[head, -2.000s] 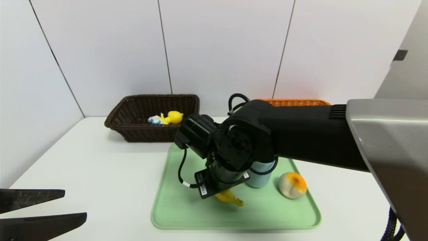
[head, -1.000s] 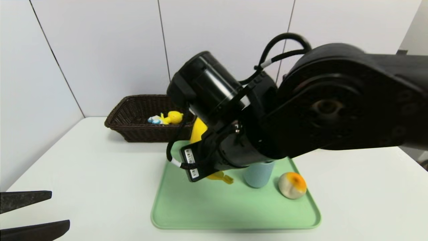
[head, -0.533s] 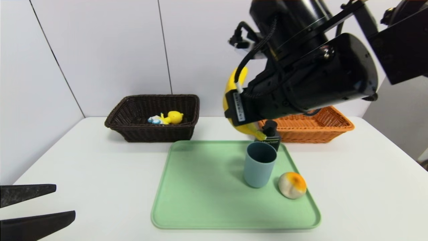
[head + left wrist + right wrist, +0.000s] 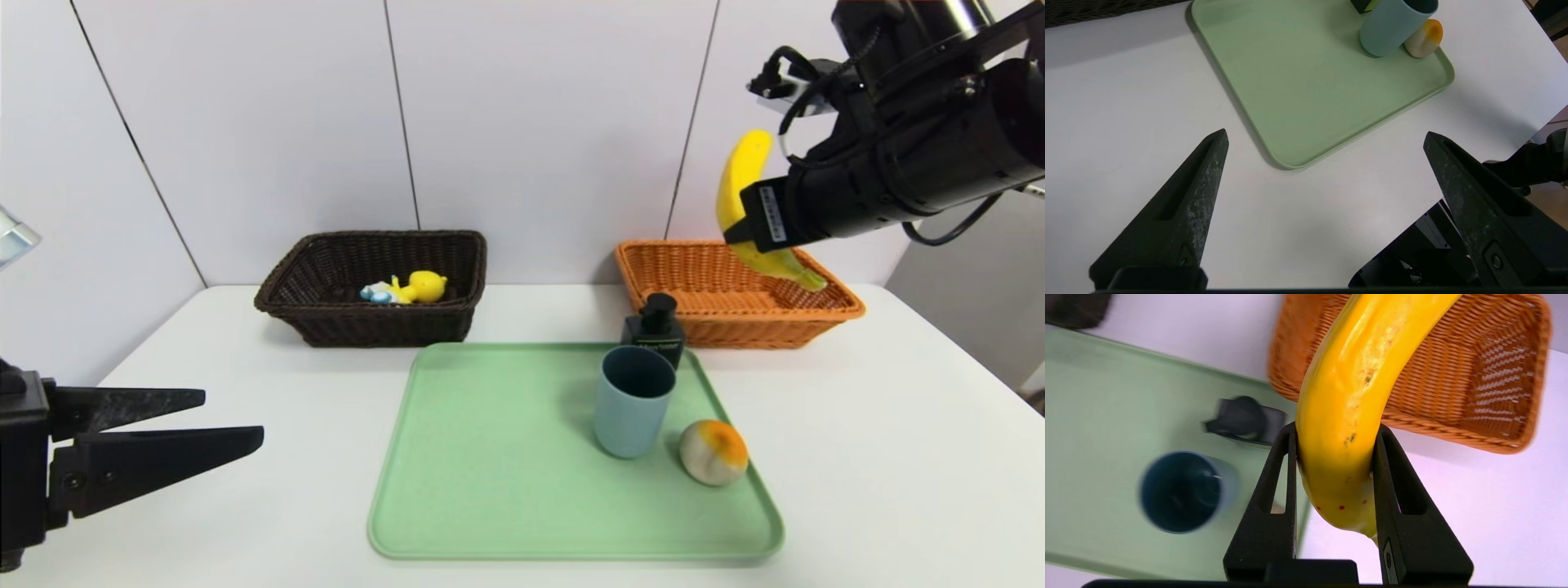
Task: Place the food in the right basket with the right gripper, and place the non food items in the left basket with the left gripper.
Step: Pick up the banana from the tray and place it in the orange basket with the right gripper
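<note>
Banana (image 4: 744, 184) has moved since the earlier frame, from above the tray's (image 4: 506, 457) far right corner to above the orange basket (image 4: 735, 322), pinched in the right claw (image 4: 1336, 435). Yellow, curved, dark-flecked, stem end low. Bottle (image 4: 655, 331) at the tray's far right corner, near the basket; cup (image 4: 634, 404) and fruit (image 4: 713, 452) by the right edge. Left claw (image 4: 1327, 134) spread over the counter's (image 4: 245, 506) left side.

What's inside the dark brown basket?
A yellow toy with white and light blue parts lies in the dark brown basket. The basket's front wall hides part of the floor inside, so I can't tell if anything small is behind it.
</note>
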Available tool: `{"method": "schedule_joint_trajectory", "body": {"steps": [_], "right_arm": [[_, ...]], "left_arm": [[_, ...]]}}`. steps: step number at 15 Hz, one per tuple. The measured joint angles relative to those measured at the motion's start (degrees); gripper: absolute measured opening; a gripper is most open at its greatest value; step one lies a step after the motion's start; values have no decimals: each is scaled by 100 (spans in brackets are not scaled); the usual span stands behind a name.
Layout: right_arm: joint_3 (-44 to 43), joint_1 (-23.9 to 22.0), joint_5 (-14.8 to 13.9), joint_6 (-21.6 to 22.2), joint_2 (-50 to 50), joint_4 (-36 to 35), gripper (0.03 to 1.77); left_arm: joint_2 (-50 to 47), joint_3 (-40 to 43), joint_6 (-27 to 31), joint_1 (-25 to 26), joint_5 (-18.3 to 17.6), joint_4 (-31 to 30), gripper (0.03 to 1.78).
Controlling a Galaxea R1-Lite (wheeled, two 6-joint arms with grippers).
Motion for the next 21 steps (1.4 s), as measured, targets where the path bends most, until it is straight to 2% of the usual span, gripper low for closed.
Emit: {"method": "schedule_joint_trajectory", "body": {"steps": [4,9,16,21], "right_arm": [[262,-816,616,-1476,-112,-15,52],[-22,-1389,1062,-3730,293,-17,53],[-756,-1557,1136,-5457,1403,-39,52],[-833,-1662,1119,-6677,1847,-52,52]], "left_arm": [[246,-5,0,-1,-2,-98,169],[308,21,0,-1,0,-91,169],[332,41,-2,-1,9,-80,169],[367,144,0,-1,23,-98,169]]}}
